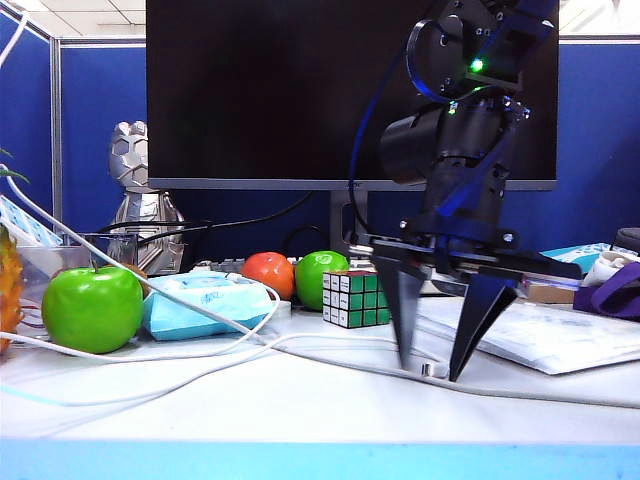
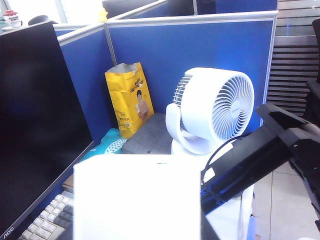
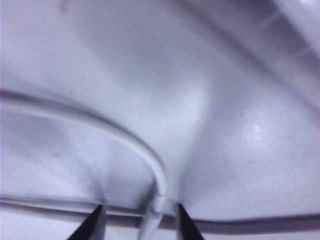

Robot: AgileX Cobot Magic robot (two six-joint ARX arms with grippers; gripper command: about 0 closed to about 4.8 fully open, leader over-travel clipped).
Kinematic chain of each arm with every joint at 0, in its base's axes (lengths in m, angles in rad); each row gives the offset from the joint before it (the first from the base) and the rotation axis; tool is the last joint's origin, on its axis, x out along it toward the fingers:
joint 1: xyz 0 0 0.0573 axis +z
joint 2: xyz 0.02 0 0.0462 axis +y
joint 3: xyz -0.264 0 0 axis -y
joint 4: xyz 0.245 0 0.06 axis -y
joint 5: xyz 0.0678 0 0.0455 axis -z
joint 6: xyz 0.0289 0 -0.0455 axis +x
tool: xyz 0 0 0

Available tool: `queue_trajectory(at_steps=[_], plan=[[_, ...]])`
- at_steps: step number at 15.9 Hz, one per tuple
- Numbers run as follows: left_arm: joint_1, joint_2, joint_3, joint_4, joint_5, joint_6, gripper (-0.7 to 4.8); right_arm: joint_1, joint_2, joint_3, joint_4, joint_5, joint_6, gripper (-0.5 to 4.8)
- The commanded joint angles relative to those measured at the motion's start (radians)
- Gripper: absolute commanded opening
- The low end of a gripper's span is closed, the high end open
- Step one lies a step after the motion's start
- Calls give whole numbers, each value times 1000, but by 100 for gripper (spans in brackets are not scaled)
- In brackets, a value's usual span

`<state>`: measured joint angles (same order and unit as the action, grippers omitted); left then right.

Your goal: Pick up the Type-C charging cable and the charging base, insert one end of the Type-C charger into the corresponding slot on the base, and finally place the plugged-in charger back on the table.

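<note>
Right gripper is down at the counter near its front edge, fingers apart and straddling the plug end of the charging cable, lined up to pinch it. Not gripped yet. The left gripper hangs high; a white block, probably the charging base, fills its wrist view, though I can't tell whether those fingers clamp it.

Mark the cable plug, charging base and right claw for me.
Type-C charging cable (image 3: 156, 204): right wrist view, plug end between the fingers.
Charging base (image 2: 137, 197): left wrist view, its flat white face.
Right claw (image 1: 432, 368): exterior view, midway between the fingertips at the table.
</note>
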<state>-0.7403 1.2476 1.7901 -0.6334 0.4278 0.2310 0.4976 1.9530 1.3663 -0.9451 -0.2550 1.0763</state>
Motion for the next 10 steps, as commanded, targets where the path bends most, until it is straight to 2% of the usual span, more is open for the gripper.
queue_trajectory(at_steps=[1, 6, 7, 9, 10], plan=[[0, -5, 5, 21, 7, -2, -6, -1, 12, -8, -3, 50, 2, 198], [0, -5, 5, 21, 7, -2, -6, -1, 12, -8, 10, 55, 40, 198], [0, -5, 5, 21, 7, -2, -6, -1, 12, -8, 10, 56, 51, 175], [0, -5, 5, 21, 7, -2, -6, -2, 12, -8, 6, 63, 51, -7], [0, -5, 5, 21, 7, -2, -6, -2, 12, -8, -3, 82, 50, -1]])
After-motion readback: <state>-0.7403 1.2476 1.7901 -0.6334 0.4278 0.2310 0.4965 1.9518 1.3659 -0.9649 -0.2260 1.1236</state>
